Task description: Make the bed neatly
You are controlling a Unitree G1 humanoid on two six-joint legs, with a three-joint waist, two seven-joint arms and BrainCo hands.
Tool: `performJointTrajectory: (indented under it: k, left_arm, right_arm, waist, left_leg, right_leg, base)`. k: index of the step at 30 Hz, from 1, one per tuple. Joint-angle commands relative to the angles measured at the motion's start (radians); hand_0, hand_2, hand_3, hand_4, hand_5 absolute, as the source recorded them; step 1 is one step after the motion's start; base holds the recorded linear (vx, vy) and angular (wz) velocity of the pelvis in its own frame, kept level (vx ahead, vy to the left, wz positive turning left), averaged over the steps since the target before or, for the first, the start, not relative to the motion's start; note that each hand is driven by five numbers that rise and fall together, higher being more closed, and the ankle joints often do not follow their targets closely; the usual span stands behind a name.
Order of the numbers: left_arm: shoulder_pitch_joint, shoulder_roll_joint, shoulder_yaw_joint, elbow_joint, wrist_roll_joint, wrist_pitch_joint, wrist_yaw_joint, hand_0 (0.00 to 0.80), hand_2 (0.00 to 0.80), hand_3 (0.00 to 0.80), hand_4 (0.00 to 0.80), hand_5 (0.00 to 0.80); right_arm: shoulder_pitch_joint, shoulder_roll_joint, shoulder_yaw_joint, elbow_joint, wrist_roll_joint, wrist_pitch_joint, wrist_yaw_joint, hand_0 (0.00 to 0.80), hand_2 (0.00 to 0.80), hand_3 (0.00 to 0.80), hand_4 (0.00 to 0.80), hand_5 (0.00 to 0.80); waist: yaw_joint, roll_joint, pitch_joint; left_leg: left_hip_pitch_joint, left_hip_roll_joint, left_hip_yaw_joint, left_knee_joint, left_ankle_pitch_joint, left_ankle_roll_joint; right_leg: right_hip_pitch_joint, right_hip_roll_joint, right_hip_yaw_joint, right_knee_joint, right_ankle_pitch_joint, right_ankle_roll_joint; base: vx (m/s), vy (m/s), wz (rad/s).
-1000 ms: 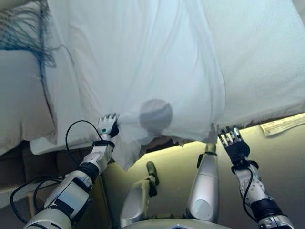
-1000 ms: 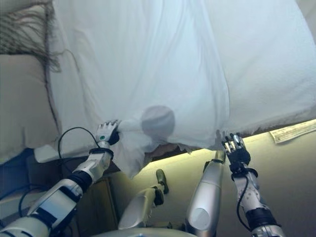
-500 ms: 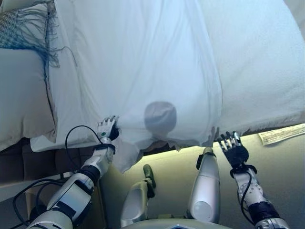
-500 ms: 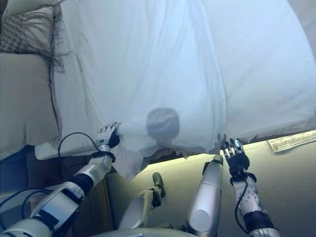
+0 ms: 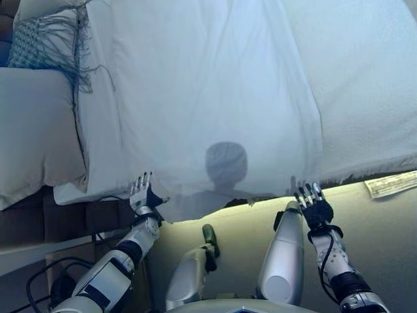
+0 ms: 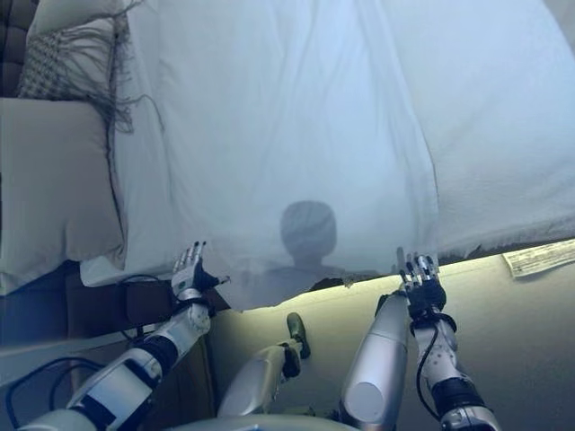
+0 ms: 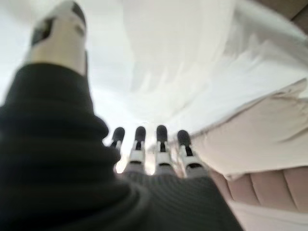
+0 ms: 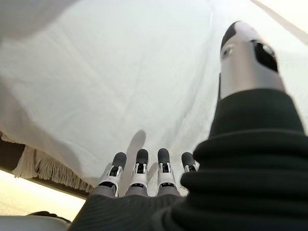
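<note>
My left arm (image 5: 107, 280) is built of smooth silver-grey shells, with black bands at the joints. My right arm (image 5: 339, 274) matches it: a slim silver forearm broken by a black ring. My left hand (image 5: 142, 194) and right hand (image 5: 314, 207) each wear a dark cover over the palm and wrist. Up close, that cover (image 7: 57, 159) is black, soft-looking and ribbed in thick rolls. The fingers (image 8: 139, 168) are silver with rounded dark tips and small dark insets along their length. The thumb (image 8: 248, 53) is a thicker silver barrel, dark-capped, set apart from the row.
</note>
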Motion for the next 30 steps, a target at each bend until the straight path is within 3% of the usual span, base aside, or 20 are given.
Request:
performJointTrajectory:
  k: [1, 5, 9, 14, 21, 30]
  left_arm:
    - [-0.107, 0.012, 0.087, -0.003, -0.067, -0.053, 0.094, 0.0, 0.0, 0.0, 0.0, 0.0]
    - [-0.167, -0.006, 0.08, -0.031, -0.061, -0.042, 0.132, 0.0, 0.0, 0.0, 0.0, 0.0]
    - [-0.205, -0.023, 0.072, -0.06, -0.06, -0.024, 0.183, 0.0, 0.0, 0.0, 0.0, 0.0]
    - [-0.208, -0.045, 0.062, -0.091, -0.032, 0.021, 0.213, 0.0, 0.0, 0.0, 0.0, 0.0]
    - [-0.196, -0.041, 0.027, -0.05, -0.02, 0.109, 0.118, 0.0, 0.0, 0.0, 0.0, 0.0]
    - [-0.094, -0.059, 0.056, 0.061, -0.209, 0.028, 0.03, 0.0, 0.0, 0.0, 0.0, 0.0]
  right_arm:
    - [-0.08, -0.017, 0.016, -0.037, -0.04, -0.059, -0.036, 0.0, 0.0, 0.0, 0.0, 0.0]
    - [-0.133, 0.0, 0.052, -0.058, -0.03, -0.104, -0.063, 0.0, 0.0, 0.0, 0.0, 0.0]
    - [-0.191, 0.045, 0.116, -0.104, -0.004, -0.173, -0.1, 0.0, 0.0, 0.0, 0.0, 0.0]
    - [-0.238, 0.083, 0.163, -0.158, -0.035, -0.208, -0.176, 0.0, 0.0, 0.0, 0.0, 0.0]
    - [-0.275, 0.131, 0.188, -0.234, -0.075, -0.236, -0.257, 0.0, 0.0, 0.0, 0.0, 0.0]
    - [-0.267, 0.145, 0.18, -0.218, -0.064, -0.23, -0.206, 0.0, 0.0, 0.0, 0.0, 0.0]
  waist:
    - [-0.019, 0.001, 0.074]
    - [-0.01, -0.017, 0.122]
    - [0.014, -0.062, 0.175]
    - [0.042, -0.094, 0.175]
    - [0.079, -0.141, 0.175]
    - [0.105, -0.154, 0.175]
  left_leg:
    - [-0.111, 0.037, -0.042, 0.105, 0.042, 0.024]
    - [-0.194, 0.045, -0.052, 0.112, 0.062, 0.021]
    - [-0.315, 0.055, -0.082, 0.176, 0.056, 0.026]
    - [-0.451, 0.054, -0.108, 0.264, 0.037, 0.032]
    - [-0.567, 0.071, -0.148, 0.279, 0.057, 0.038]
    - [-0.577, 0.081, -0.166, 0.27, 0.066, 0.036]
  right_leg:
    - [0.096, -0.042, 0.006, -0.417, 0.358, 0.111]
    - [0.041, -0.02, 0.015, -0.43, 0.377, 0.113]
    - [-0.019, 0.01, 0.014, -0.424, 0.392, 0.112]
    - [-0.11, 0.021, 0.015, -0.392, 0.402, 0.109]
    - [-0.18, 0.039, -0.012, -0.405, 0.422, 0.113]
    - [-0.18, 0.032, -0.039, -0.402, 0.414, 0.112]
  base:
    - [-0.09, 0.063, 0.09]
    - [-0.165, -0.07, 0.07]
    - [-0.174, -0.188, 0.06]
    - [-0.067, -0.084, 0.05]
    - [-0.07, -0.076, 0.02]
    - [-0.018, -0.01, -0.06]
